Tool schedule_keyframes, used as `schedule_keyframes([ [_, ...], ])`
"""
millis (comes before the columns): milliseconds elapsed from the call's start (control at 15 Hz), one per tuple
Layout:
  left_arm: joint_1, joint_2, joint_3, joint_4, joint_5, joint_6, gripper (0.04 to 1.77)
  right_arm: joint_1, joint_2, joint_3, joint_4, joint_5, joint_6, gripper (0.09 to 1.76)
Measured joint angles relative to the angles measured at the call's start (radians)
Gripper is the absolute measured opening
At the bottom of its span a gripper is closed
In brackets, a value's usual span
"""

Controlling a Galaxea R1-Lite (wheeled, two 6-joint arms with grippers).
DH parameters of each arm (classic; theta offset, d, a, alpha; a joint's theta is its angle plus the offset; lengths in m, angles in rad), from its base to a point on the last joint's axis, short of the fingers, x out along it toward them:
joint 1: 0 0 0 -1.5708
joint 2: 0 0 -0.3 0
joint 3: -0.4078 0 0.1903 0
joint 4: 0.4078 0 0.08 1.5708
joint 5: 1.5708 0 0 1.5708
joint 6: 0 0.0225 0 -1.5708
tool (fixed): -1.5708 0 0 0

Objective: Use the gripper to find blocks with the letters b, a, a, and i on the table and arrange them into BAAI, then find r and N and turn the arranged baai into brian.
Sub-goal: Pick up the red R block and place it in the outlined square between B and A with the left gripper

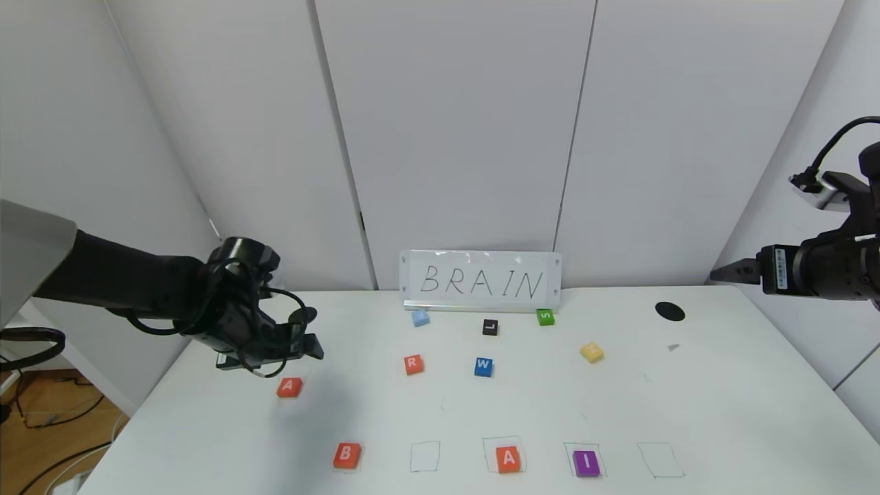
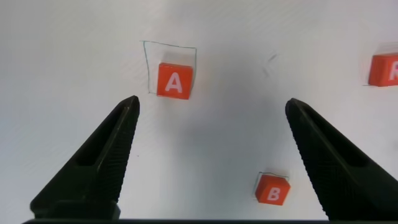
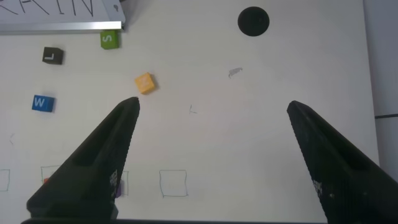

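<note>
— Left gripper [image 1: 302, 346] hung over the table [image 1: 722, 412] toward nine o'clock, its fingers spread wide and holding nothing; a loose orange A [image 1: 289, 387] lay just below it, at its six o'clock.

— And the right gripper [image 1: 722, 273]?

— Parked high off the table's edge at three o'clock, also wide and empty.

— How far along did the word look?

— Partly laid, by the look of it. In the near row of pencilled squares, B [image 1: 347, 455] sat at the first square, the second A [image 1: 508, 458] in the third and the purple I [image 1: 586, 463] in the fourth (the second and fifth squares were bare). So only R and the yellow N seemingly remained to be placed, both at mid-table.

— Which way did the tiles point?

— Being square, they had no long axis. The row's letters read upright toward the robot, tops toward twelve o'clock; the loose A was turned slightly clockwise.
</note>
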Motion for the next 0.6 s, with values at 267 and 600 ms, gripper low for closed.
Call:
schedule_keyframes([
  [267, -0.103, -0.020, -0.061, 0.104, 0.072, -0.157, 1.69, 0.001, 0.000, 0.000, 0.000, -0.001, 0.000, 1.71],
  [600, -0.243, -0.005, -0.124, 0.159, 0.119, -0.369, 1.70, 0.000, 0.000, 0.001, 0.000, -0.001, -0.002, 1.71],
])
